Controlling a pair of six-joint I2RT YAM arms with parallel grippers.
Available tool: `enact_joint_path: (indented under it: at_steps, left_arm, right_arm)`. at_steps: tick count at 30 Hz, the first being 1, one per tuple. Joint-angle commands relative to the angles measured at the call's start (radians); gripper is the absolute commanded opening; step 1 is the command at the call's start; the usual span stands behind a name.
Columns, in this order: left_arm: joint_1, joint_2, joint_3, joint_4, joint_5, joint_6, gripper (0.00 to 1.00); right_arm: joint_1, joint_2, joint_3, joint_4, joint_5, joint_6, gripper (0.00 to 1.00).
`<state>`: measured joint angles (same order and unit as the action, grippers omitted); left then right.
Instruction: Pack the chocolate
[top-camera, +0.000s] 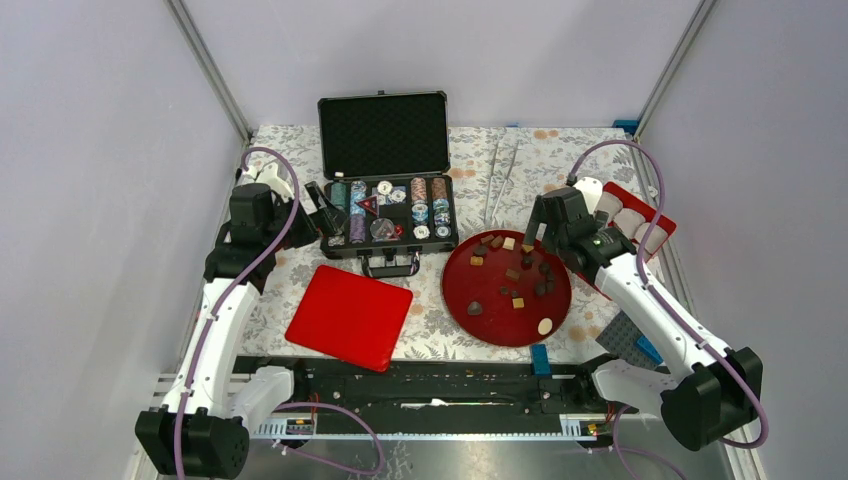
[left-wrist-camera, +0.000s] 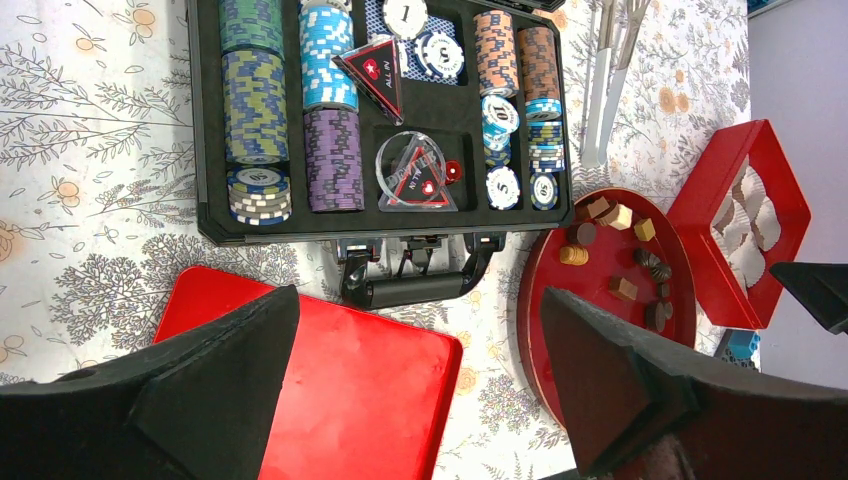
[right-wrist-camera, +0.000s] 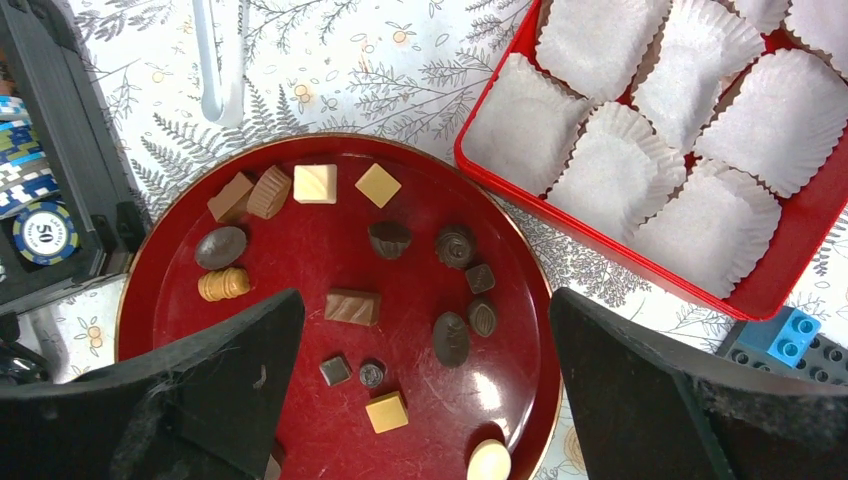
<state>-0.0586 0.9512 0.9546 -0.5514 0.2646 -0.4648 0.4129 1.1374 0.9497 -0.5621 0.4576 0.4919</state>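
Several small pieces of chocolate (right-wrist-camera: 352, 306), dark brown, tan and cream, lie scattered on a round red plate (right-wrist-camera: 300, 240) right of centre (top-camera: 500, 325). A red box (right-wrist-camera: 600, 245) lined with white paper cups stands just right of the plate, with no chocolate in the cups that show. My right gripper (right-wrist-camera: 425, 295) hangs open above the plate (top-camera: 538, 232), with nothing between its fingers. My left gripper (left-wrist-camera: 418, 295) is open and empty, hovering high at the left end of the poker case (top-camera: 320, 205). Its view also takes in the chocolate (left-wrist-camera: 623, 288).
An open black case (top-camera: 385, 215) of poker chips stands at the back centre. In front of it lies a flat red lid (top-camera: 348, 317). Metal tongs (top-camera: 500, 180) lie behind the plate. Blue bricks (top-camera: 540, 358) and a grey baseplate (top-camera: 625, 335) sit near the front right.
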Motion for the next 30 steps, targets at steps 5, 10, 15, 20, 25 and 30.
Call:
enact_joint_path:
  at_steps: [5,10,15,20,25,30]
  left_arm:
    - [0.003,0.005,0.010,0.029,-0.051,-0.027,0.99]
    - [0.003,0.021,0.000,0.028,-0.082,-0.091,0.99]
    - [0.003,0.005,-0.041,0.072,-0.008,-0.149,0.99]
    - [0.003,-0.031,-0.078,0.117,0.076,-0.083,0.99]
    - [0.003,-0.033,-0.094,0.116,0.068,-0.077,0.99]
    - [0.003,-0.031,-0.106,0.111,0.038,-0.083,0.99]
  right_arm:
    - [0.004,-0.014,0.029,0.050,0.007,-0.010,1.00]
    - [0.004,0.063,0.082,0.068,0.018,-0.021,1.00]
    - [0.004,0.250,0.211,0.142,-0.004,-0.052,1.00]
    - [0.003,0.574,0.510,0.047,-0.032,-0.045,1.00]
    - [-0.009,0.860,0.739,0.053,-0.132,-0.074,1.00]
    - [-0.045,1.064,0.937,-0.011,-0.161,-0.015,1.00]
